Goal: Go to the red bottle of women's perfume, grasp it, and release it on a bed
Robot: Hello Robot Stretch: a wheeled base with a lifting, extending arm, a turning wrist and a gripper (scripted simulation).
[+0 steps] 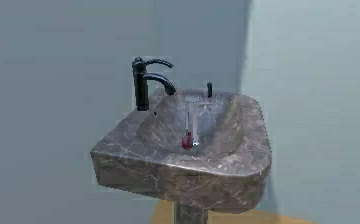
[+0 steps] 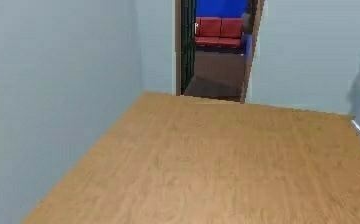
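One sink, one black tap, one small bottle with a red base; one doorway, one red sofa.

Pedestal of the sink: cut off by the bottom edge. Slim clear item with reddish base in the basin: too small to identify. Far red sofa: partly hidden by the doorway frame.

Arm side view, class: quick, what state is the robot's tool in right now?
Tool: its state cannot be told from these pictures.
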